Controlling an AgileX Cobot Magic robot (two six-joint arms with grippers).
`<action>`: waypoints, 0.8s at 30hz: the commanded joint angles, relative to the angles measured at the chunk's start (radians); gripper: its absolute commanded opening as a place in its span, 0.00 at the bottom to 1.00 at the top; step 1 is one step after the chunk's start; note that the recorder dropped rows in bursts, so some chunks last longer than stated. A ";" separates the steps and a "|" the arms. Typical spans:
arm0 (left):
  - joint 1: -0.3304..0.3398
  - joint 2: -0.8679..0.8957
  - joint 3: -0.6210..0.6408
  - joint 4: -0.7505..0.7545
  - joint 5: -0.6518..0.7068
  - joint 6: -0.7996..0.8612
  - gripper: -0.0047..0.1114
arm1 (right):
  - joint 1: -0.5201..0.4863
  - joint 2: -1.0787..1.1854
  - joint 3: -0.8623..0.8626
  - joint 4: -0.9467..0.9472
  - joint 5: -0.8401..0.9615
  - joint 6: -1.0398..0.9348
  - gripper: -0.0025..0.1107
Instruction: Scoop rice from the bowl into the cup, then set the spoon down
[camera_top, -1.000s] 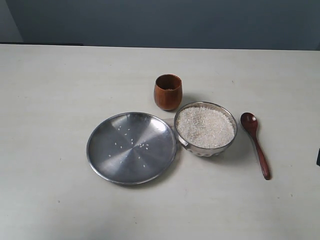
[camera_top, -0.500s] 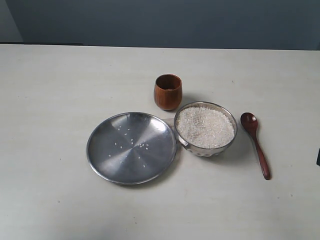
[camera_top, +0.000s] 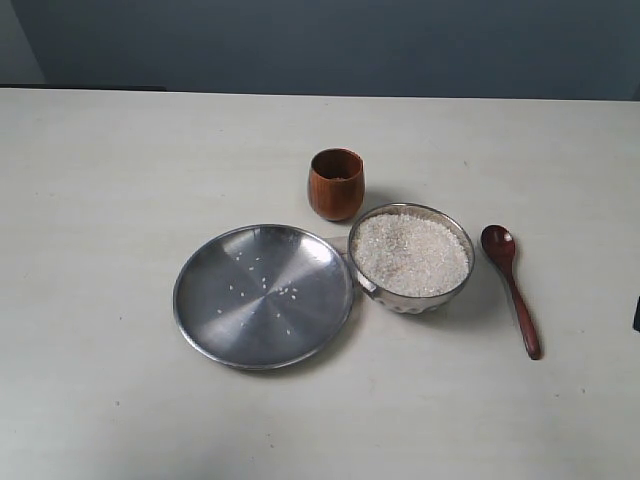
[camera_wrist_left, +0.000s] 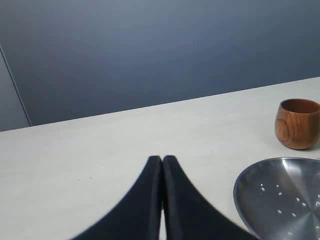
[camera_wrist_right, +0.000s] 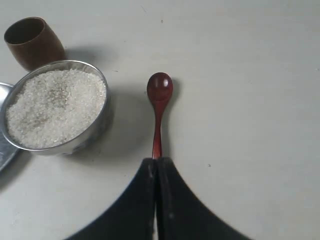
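spoon (camera_top: 510, 288) lies loose on counter (camera_top: 100, 180) at bowl's (camera_top: 411, 258) 3 o'clock, head far, handle near | light, stiff, slim wood; likely best pinched mid-handle | rice (camera_top: 410, 253) brimful, cup (camera_top: 336, 183) at bowl's 11 | right gripper (camera_wrist_right: 156, 165) pressed closed, empty, over handle end | left gripper (camera_wrist_left: 162, 162) closed, empty, beside plate (camera_top: 263, 295)

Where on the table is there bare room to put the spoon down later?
Bare table lies right of the spoon, left of the plate, and along the near edge below the plate and bowl. It is crowded where the cup, bowl and plate nearly touch.
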 joint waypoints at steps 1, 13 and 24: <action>-0.007 -0.008 0.004 -0.006 0.005 -0.004 0.04 | -0.005 -0.007 0.004 -0.002 -0.002 0.000 0.02; -0.007 -0.008 -0.013 -0.263 -0.016 0.218 0.04 | -0.005 -0.007 0.004 -0.002 -0.001 0.000 0.02; -0.007 -0.008 -0.013 -1.118 -0.014 1.041 0.04 | -0.005 -0.007 0.004 -0.002 -0.003 0.000 0.02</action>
